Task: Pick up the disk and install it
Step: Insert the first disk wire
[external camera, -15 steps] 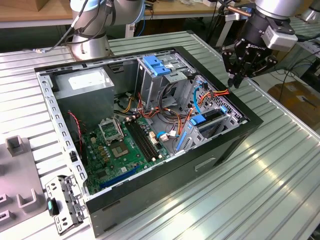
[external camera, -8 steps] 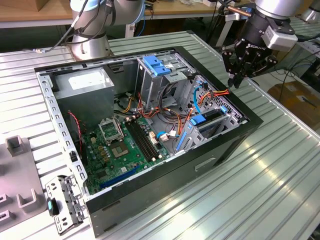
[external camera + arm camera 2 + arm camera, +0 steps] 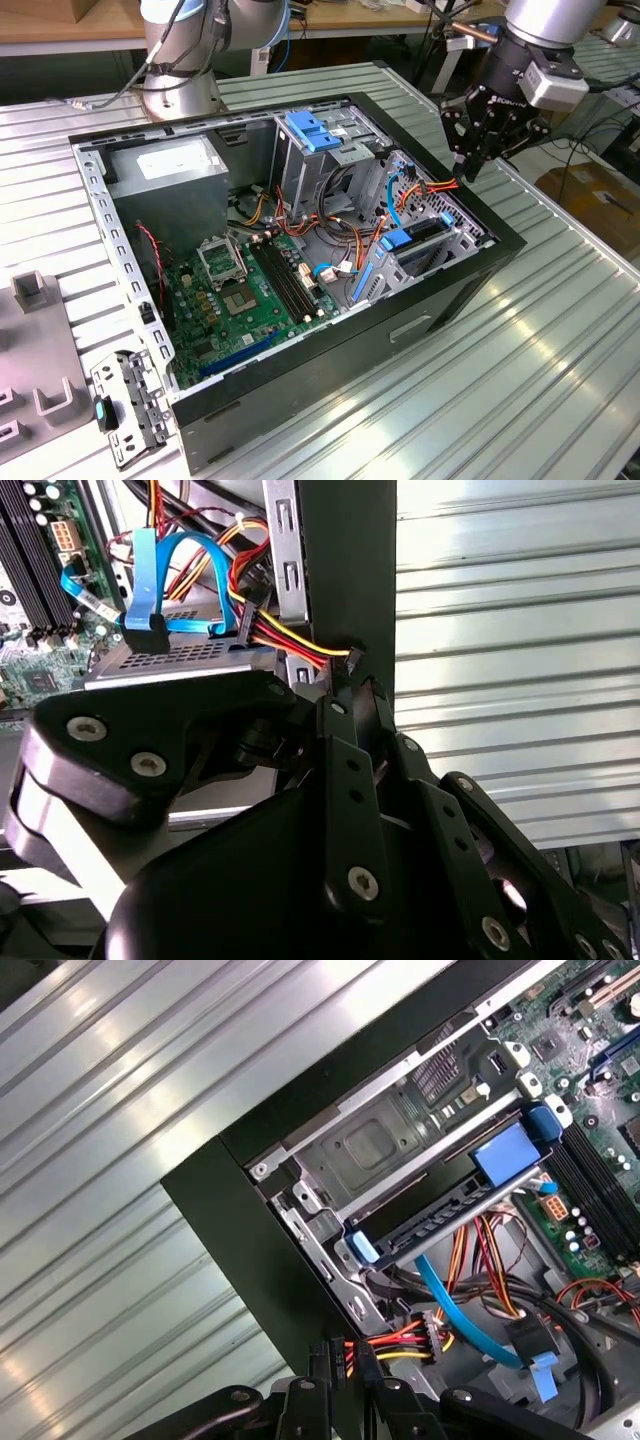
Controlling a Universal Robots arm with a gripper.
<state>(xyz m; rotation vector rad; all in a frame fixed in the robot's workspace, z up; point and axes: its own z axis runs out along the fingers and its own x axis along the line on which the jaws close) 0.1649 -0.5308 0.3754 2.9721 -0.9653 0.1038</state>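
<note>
Pincer: black, multi-link fingers drawn together to a narrow tip with power wires between them; it hangs over the far right rim of the computer case in the exterior view. In both wrist views the tips sit at the bundle of red, yellow and black power wires by the case wall.

Disk: seated in the drive cage at the case's right end in the exterior view, blue side rails showing. In the first wrist view it lies in the bay as a dark slab with a blue rail tab at one end and a larger blue latch at the other.

Blue data cable: looped above a perforated metal drive surface in the second wrist view.

Power-supply box: grey, white sticker, far left corner of the case.

Light-blue latch piece: ribbed, atop the far drive cage.

Motherboard: green, on the case floor, near left.

Surface: ribbed aluminium, carrying the open case.

Metal bracket: loose on the surface, near left of the case.

Arm base: silver, far side, beyond the case.
</note>
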